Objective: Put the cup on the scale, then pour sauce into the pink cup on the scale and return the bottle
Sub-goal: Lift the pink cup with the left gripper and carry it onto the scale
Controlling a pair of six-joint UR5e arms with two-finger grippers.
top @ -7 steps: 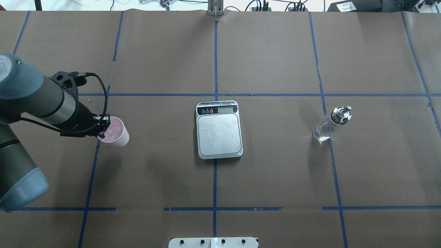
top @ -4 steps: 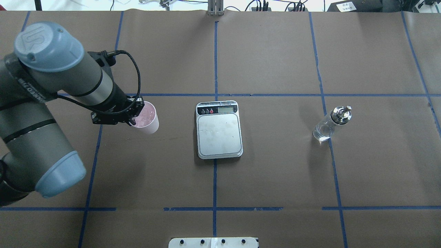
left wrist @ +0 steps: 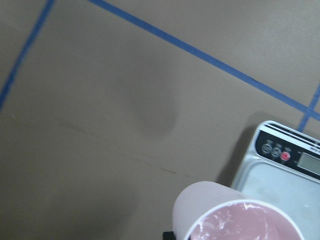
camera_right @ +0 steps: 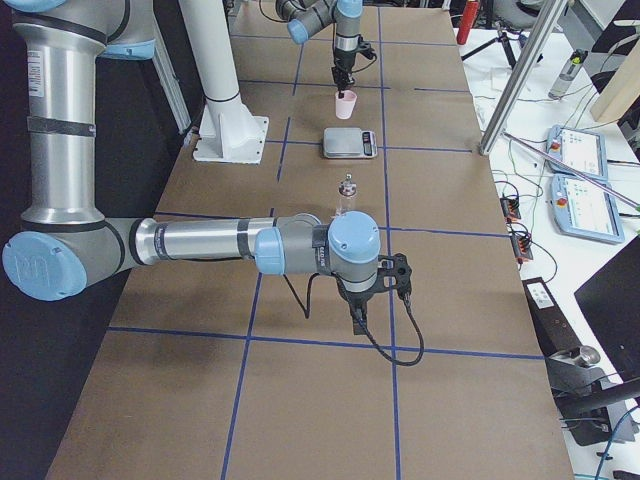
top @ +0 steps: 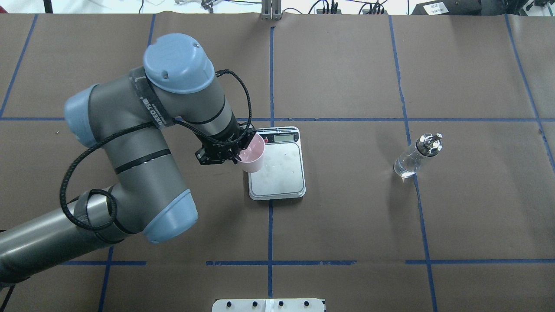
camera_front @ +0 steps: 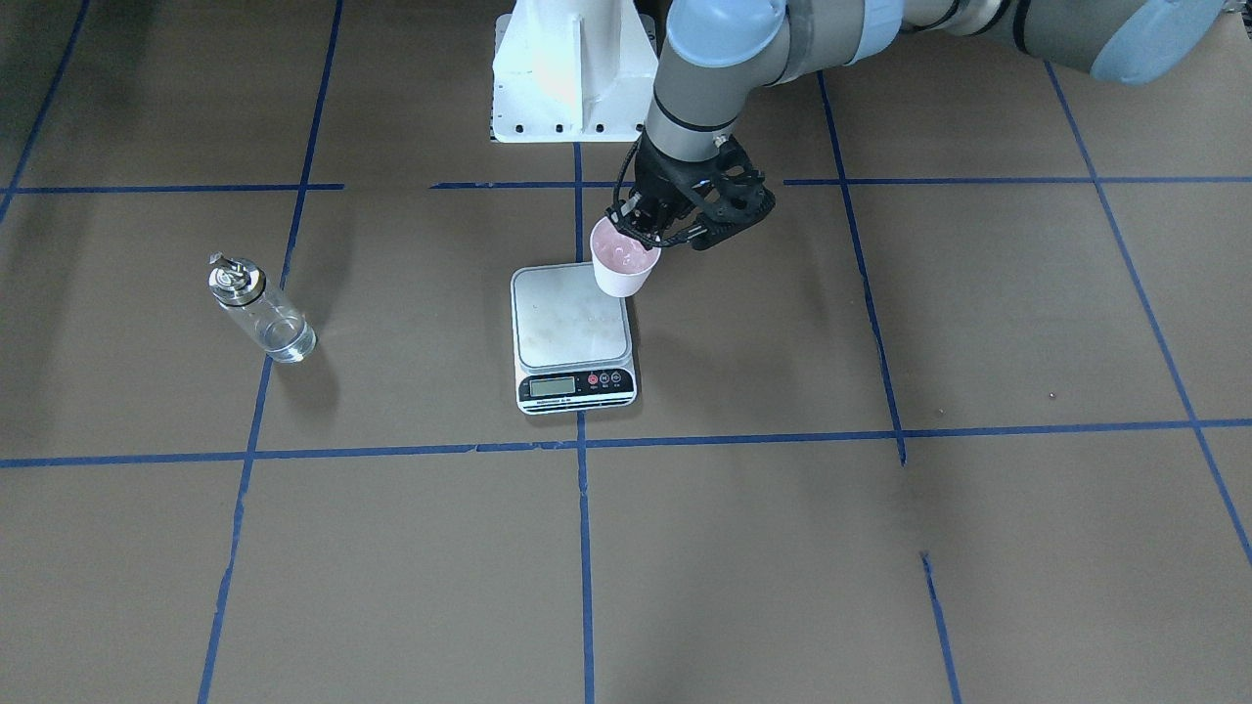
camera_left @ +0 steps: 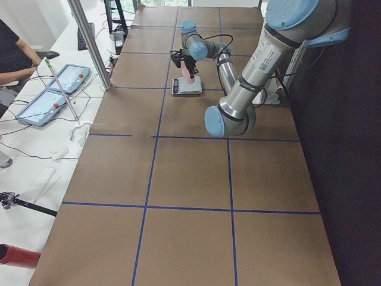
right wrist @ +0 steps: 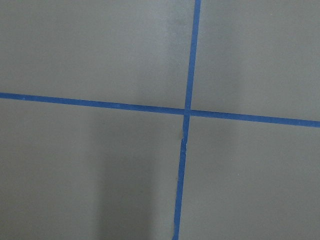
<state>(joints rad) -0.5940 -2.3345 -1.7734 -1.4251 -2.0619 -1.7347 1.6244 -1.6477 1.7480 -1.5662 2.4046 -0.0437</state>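
Pink cup [top: 252,155] has travelled in the last second from far out on the robot's left side of the counter [top: 347,208] to the near-left edge of the scale [top: 279,175]. The left pincer [top: 237,151] is clamped on its rim. The carry is nearly done, I judge, but the cup is not yet centred over the platform or set down. The bottle [top: 411,159] has not moved and stands well apart on the right. From above, the wrist hides most of the pincer's fingers. Whether the cup's base is clear of the platform is hard to tell, and the sauce barely shows through the glass. The right pincer [camera_right: 356,318] appears only in the side view, so I cannot tell whether it is wide or narrow.
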